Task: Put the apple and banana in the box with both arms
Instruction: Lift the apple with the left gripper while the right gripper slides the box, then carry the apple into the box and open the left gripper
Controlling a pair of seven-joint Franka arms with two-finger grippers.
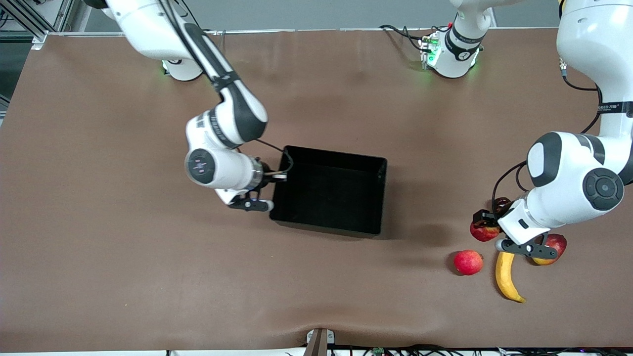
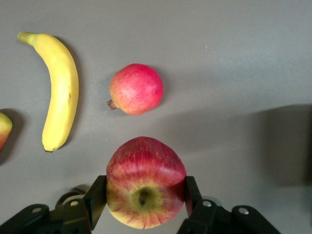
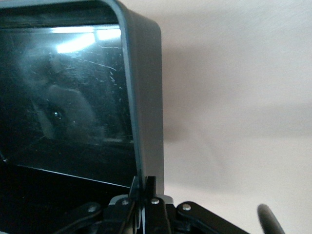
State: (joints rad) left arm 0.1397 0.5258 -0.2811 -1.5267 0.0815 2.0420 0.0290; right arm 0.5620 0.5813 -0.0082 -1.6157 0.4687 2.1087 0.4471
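High front camera faces the arms; wrist cameras look close over their claws.

White arms [image 1: 568, 168], black joint bands, cables.

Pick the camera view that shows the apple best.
The left wrist view: the apple is large in it, streaked skin and stem dimple clear, clamped between the left hand's fingers. The front view shows the apple only as a small red shape partly covered by that hand. The right wrist view shows none of it.
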